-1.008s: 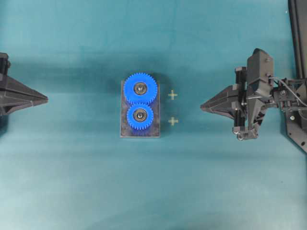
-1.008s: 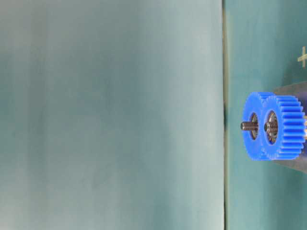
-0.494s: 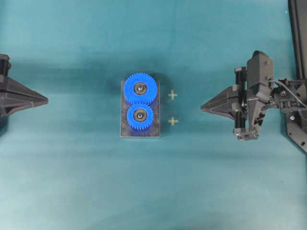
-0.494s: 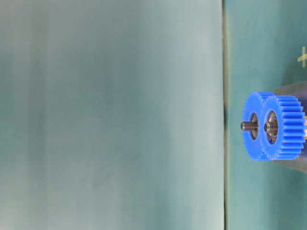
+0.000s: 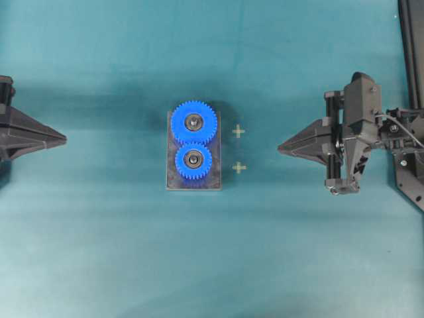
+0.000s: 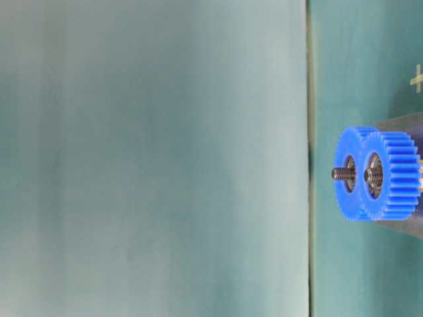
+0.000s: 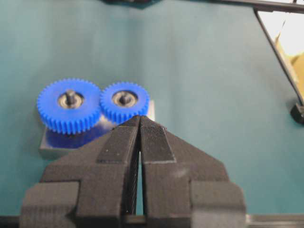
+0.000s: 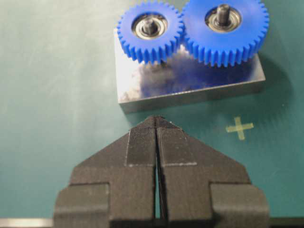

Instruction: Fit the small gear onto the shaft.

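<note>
Overhead exterior: the small gear (image 5: pixel 193 159) sits at frame centre on the grey plate (image 5: pixel 173 183), its teeth meshed with the larger gear (image 5: pixel 193 122) just above it in the picture. The shaft (image 5: pixel 194 158) shows only as a dark dot in the gear's silver hub, so the gear looks already seated. The left gripper (image 5: pixel 58 138) at the left edge and the right gripper (image 5: pixel 283 147) at mid-right are both well apart from the plate, each tapering to a closed point and holding nothing.

Table-level exterior: at the right edge both gears stand on the plate, with pin tips poking out of their hubs; the two overlap here, so I cannot tell them apart with confidence.

Left wrist: the fingers (image 7: pixel 122 142) are pressed together at bottom centre, empty. Beyond them the small gear (image 7: pixel 125 100) lies right of the larger gear (image 7: pixel 70 105).

Right wrist: the fingers (image 8: pixel 142 147) are likewise pressed together with nothing between; the small gear (image 8: pixel 150 31) is at upper left on the plate (image 8: pixel 190 85).

Judging by its look, the gear is light, rigid plastic with a metal bearing, not fragile. Its toothed rim should give pads good bite, so opposite sides of the rim away from the mesh would be the place to pinch; the hub is too small and smooth.
</note>
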{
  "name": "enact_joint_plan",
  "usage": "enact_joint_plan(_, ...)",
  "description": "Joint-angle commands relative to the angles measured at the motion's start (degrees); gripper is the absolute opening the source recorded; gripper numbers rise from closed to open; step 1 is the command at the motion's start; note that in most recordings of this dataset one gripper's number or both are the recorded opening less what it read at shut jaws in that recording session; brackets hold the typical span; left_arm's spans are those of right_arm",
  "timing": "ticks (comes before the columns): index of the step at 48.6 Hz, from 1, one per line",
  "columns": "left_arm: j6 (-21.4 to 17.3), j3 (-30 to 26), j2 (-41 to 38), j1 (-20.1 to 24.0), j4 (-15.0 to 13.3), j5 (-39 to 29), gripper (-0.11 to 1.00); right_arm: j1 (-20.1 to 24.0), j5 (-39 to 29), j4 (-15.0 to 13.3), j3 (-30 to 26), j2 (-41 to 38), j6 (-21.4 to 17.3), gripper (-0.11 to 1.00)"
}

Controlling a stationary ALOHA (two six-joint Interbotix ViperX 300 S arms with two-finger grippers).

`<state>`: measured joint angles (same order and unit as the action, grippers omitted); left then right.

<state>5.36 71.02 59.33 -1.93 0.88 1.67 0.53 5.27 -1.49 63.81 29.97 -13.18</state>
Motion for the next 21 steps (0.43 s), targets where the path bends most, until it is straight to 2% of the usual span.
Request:
enact_joint_plan(1,0.09,-0.7,-0.26,0.09,0.26,0.26,0.0,0.18,0.35,0.0,-0.26,0.44,0.53,-0.01)
enact_joint_plan(21,-0.09,-0.53,-0.44,0.09,0.18,0.26,0.0,0.18,0.35,0.0,-0.26,0.44,0.44,-0.01)
